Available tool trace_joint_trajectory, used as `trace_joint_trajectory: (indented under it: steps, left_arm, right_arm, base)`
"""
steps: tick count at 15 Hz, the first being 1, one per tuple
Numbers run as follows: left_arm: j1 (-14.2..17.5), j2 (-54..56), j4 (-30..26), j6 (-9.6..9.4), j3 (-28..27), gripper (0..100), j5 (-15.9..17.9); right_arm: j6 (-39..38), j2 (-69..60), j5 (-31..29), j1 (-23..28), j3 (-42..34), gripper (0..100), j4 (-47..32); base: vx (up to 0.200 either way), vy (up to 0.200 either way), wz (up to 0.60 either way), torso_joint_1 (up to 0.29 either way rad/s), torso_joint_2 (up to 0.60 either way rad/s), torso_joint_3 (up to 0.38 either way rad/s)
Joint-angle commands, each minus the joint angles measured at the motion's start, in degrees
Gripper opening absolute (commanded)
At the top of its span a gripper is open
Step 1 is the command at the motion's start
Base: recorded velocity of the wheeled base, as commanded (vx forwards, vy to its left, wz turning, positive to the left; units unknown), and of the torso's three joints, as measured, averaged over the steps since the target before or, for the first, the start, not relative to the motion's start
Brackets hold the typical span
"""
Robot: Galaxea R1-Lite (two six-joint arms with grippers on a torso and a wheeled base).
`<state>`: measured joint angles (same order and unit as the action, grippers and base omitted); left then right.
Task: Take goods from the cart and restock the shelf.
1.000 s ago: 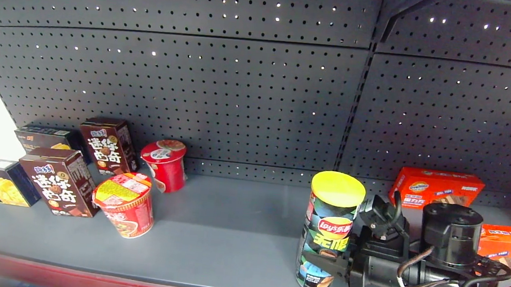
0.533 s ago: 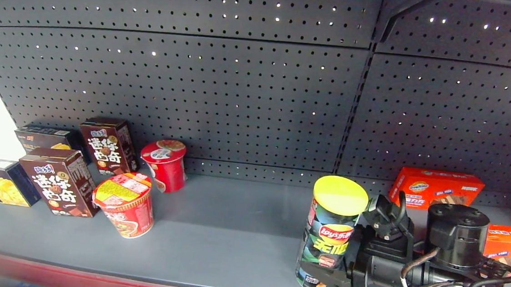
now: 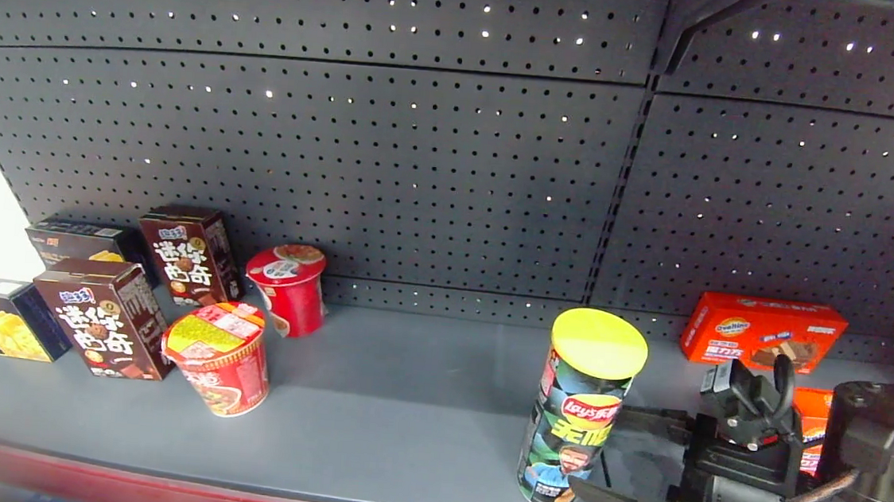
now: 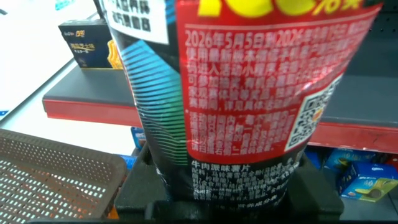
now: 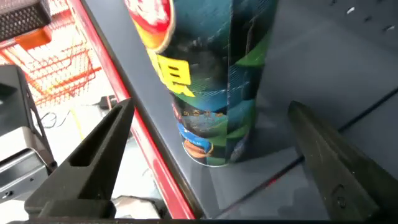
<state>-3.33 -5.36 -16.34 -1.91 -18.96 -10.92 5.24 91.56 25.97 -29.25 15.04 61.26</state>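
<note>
Right gripper (image 3: 613, 449) spread wide, flanking without touching the upright green-black chips tube with yellow lid (image 3: 582, 409) near the grey shelf's (image 3: 402, 415) front edge. Left gripper (image 4: 224, 190) pinches a red-black printed packet (image 4: 249, 93), top cut off.

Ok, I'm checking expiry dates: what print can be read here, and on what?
"2026年5月5日": red panel of the glossy black-and-red package.
Tall green cardboard can with yellow lid: a logo and yellow characters, no date.
Brown cardboard boxes, orange cardboard boxes: names, no legible date.

Glossy chip can (image 3: 581, 421); matt metal shelf (image 3: 402, 415).
</note>
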Motion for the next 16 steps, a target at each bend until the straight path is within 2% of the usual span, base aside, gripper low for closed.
trace_joint_trajectory:
  steps: [1,4,5,7,9,12,13,14,16]
  left_arm:
    - [0.0,0.0,0.1,-0.02,0.2,0,-0.1]
    - [0.0,0.0,0.1,-0.02,0.2,0,-0.1]
    - [0.1,0.0,0.1,-0.02,0.3,0,-0.2]
    - [0.0,0.0,0.2,-0.02,0.3,0,-0.6]
    - [0.1,0.1,0.2,-0.02,0.2,0,-0.6]
    - [0.1,0.0,0.3,-0.02,0.3,0,-0.6]
    - [0.1,0.1,0.4,-0.02,0.2,0,-0.6]
    - [0.1,0.1,0.5,0.07,0.1,0,-0.6]
    - [0.1,0.1,0.6,0.77,0.3,0,-0.6]
  right_arm:
    - [-0.1,-5.9,0.0,0.3,-0.9,100,-1.2]
    - [0.0,-14.9,-0.2,0.5,-1.6,100,-8.8]
    - [0.0,-22.4,-0.3,0.3,-1.5,100,-17.1]
    - [-0.1,-28.6,-1.4,0.5,-1.2,100,-22.8]
    - [-0.1,-38.4,-7.4,0.5,1.4,100,-31.9]
    - [0.0,-48.4,-26.0,-0.7,6.1,100,-46.6]
    - [-0.1,-51.2,-29.0,-0.8,6.6,100,-48.9]
    - [-0.3,-56.7,-32.2,0.2,6.6,100,-52.7]
    - [-0.6,-63.0,-34.2,7.0,7.3,100,-58.6]
  base:
    - [0.000,0.000,0.00,0.000,0.00,0.000]
    - [0.000,0.000,0.00,0.000,0.00,0.000]
    - [0.000,0.000,0.00,0.000,0.00,0.000]
    - [0.000,0.000,0.00,0.000,0.00,0.000]
    - [0.000,0.000,0.00,0.000,0.00,0.000]
    - [0.000,0.000,0.00,0.000,0.00,0.000]
    - [0.000,0.000,0.00,0.000,0.00,0.000]
    - [0.000,0.000,0.00,0.000,0.00,0.000]
    - [0.000,0.000,0.00,0.000,0.00,0.000]
